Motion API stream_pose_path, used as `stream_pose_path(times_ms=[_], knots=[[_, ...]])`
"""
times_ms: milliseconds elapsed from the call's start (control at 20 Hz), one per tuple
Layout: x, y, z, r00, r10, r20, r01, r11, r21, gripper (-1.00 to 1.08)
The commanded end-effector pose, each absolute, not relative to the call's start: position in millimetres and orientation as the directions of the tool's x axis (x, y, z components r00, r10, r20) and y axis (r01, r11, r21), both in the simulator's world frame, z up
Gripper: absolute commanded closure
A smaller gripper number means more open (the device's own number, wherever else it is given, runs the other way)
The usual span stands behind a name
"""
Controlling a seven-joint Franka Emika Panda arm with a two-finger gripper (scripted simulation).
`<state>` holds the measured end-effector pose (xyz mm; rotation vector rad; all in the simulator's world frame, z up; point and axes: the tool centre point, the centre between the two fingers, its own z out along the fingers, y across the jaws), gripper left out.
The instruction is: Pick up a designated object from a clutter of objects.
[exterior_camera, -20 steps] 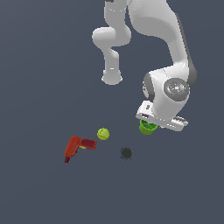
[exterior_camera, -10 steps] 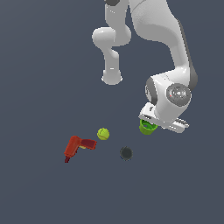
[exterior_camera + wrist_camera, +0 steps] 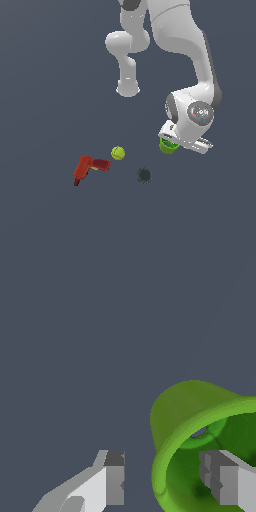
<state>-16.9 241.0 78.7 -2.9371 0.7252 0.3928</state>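
The green cup's [image 3: 200, 431] rim wall is being straddled by the released pincer [image 3: 167, 478], one finger inside.

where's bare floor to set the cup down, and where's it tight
Free: the floor below the drill and dark object, and the exterior view's left of the drill. Crowded: drill, ball, dark object and cup under the gripper.

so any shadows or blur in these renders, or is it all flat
Exterior view: flat, even light, no cast shadows under the drill, ball or dark round object; edges slightly soft. Wrist view: the green cup has shading inside, sharp but cropped; the gripper fingers look blocky.
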Motion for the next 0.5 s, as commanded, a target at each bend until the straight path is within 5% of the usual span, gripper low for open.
stream_pose_path(times_ms=[0, 50, 100, 450], knots=[[-18.1, 242.0, 74.1, 0.854, -0.446, -0.268, -0.469, -0.883, -0.027, -0.2], [-18.2, 242.0, 73.8, 0.854, -0.446, -0.268, -0.469, -0.883, -0.027, -0.2], [-18.2, 242.0, 73.8, 0.854, -0.446, -0.268, -0.469, -0.883, -0.027, 1.08], [-18.2, 242.0, 73.8, 0.854, -0.446, -0.268, -0.469, -0.883, -0.027, 1.08]])
